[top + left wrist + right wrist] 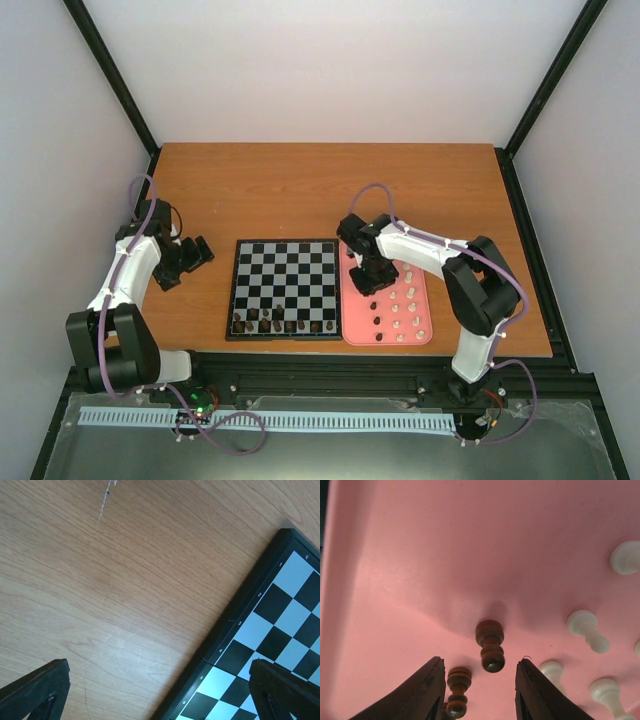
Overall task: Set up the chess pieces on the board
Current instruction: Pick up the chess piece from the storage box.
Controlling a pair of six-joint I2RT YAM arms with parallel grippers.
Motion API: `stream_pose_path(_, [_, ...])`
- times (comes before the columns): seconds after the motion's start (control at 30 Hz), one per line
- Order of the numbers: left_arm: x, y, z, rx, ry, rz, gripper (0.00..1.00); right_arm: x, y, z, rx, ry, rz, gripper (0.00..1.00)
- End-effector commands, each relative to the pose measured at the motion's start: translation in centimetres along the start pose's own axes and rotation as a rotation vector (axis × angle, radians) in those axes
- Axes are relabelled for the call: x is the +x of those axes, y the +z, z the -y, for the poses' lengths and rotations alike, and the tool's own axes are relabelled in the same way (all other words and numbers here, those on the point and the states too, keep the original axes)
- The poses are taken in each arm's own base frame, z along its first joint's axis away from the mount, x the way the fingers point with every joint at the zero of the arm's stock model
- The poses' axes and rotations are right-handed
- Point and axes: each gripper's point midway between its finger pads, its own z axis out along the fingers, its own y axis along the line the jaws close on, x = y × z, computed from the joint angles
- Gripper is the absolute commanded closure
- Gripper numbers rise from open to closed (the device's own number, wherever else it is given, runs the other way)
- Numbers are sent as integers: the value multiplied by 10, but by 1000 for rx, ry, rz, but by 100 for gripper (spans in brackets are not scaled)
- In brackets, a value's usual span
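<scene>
The right gripper [479, 662] is positioned low over the pink rectangular plastic tray [395, 555], with its jaws partly open and nothing gripped. A small dark brown turned chess piece [490, 652] is seen between the two black fingers [420, 695], apart from both. A second dark brown piece [457, 690] is seen just beside the finger on the left of the wrist view; whether it touches that finger cannot be told from this angle. Several cream-white pieces [587, 630] are spread on the tray to the other side.

The left gripper [159, 665] is positioned wide open and empty over the brown wood-grain worktop [125, 580], next to the edge of the black and pale grey checkered board [285, 270]. A row of dark pieces [285, 325] is set along the near rank of the board.

The hazards are judged as follows:

- If the jaws are closed at the present position, the second dark brown piece may be struck or pinched by the adjacent finger and toppled.
- The piece between the fingers is small and rounded, so it may be squeezed out or tilted by an off-centre closure.
- When a piece is carried to the board, the row of dark pieces set there may be disturbed by a low approach.
</scene>
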Motion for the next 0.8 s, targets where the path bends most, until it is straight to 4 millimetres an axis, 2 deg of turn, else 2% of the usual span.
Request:
stream_pose_path(0.0, [-3, -6, 1, -3, -3, 24, 0, -7, -1, 8, 2, 7, 41, 61])
stream_pose_path(0.1, [-2, -6, 0, -6, -6, 20, 0, -6, 3, 11, 6, 11, 37, 63])
stream_pose_path(0.23, [-2, -7, 0, -4, -8, 21, 0, -6, 6, 11, -3, 12, 32, 78])
stream_pose_path(0.47, [-1, -5, 0, 0, -11, 18, 0, -3, 3, 10, -10, 17, 30, 94])
stream_pose_path(0.63, [2, -4, 0, 6, -10, 15, 0, -6, -12, 9, -20, 21, 60, 97])
stream_pose_path(0.77, [1, -6, 2, 17, -8, 23, 0, -14, -36, 6, -29, 31, 108, 97])
